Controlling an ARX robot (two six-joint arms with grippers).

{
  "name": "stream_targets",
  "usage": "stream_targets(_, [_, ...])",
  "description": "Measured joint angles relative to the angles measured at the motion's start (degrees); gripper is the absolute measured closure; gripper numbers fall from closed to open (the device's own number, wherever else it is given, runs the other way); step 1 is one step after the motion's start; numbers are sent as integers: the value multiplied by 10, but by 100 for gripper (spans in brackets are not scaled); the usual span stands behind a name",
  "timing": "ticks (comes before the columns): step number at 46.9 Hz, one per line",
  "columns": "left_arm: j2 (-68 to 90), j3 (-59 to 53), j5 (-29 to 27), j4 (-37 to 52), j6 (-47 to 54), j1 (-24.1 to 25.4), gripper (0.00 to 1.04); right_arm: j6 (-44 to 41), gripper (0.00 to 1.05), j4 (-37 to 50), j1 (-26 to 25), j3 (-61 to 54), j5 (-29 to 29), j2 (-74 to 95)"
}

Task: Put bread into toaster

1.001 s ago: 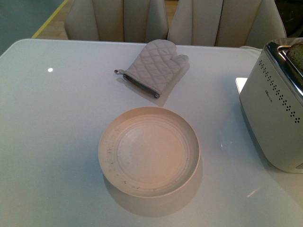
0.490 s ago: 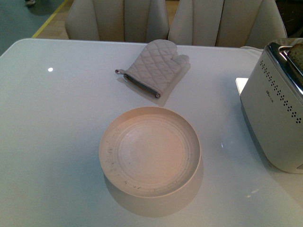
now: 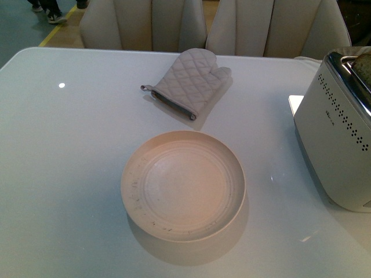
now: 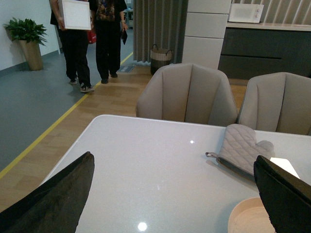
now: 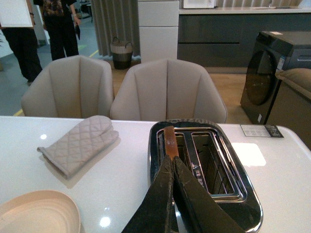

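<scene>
The white toaster (image 3: 336,133) stands at the table's right edge. The bread (image 3: 362,66) sticks up out of its chrome top. In the right wrist view the bread's brown crust (image 5: 169,141) stands edge-on in the toaster's (image 5: 194,125) slot nearer the mitt; the other slot is empty. My right gripper (image 5: 171,161) is shut, its tips together just over the near end of the bread, gripping nothing that shows. My left gripper (image 4: 175,194) is open and empty above the table's left part. Neither gripper shows in the front view.
An empty cream plate (image 3: 130,185) sits mid-table, also seen in the left wrist view (image 4: 245,218) and the right wrist view (image 5: 34,211). A grey quilted oven mitt (image 3: 188,81) lies behind it. Beige chairs (image 3: 145,23) stand beyond the far edge. People (image 4: 92,34) walk in the background.
Nothing on the table has moved. A person's feet have come into view beyond the table's far left corner.
</scene>
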Motion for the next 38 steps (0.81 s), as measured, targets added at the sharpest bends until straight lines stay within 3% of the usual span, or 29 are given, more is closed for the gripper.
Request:
stream_targets(12, [0, 0, 0, 0, 0, 0, 7, 0, 103, -35, 0, 0, 0, -34])
stream_targets(18, [0, 0, 0, 0, 0, 0, 7, 0, 103, -128, 0, 0, 0, -111])
stream_targets(36, [0, 0, 0, 0, 0, 0, 7, 0, 103, -135, 0, 0, 0, -132])
stream_targets(38, [0, 0, 0, 0, 0, 0, 7, 0, 98, -135, 0, 0, 0, -132])
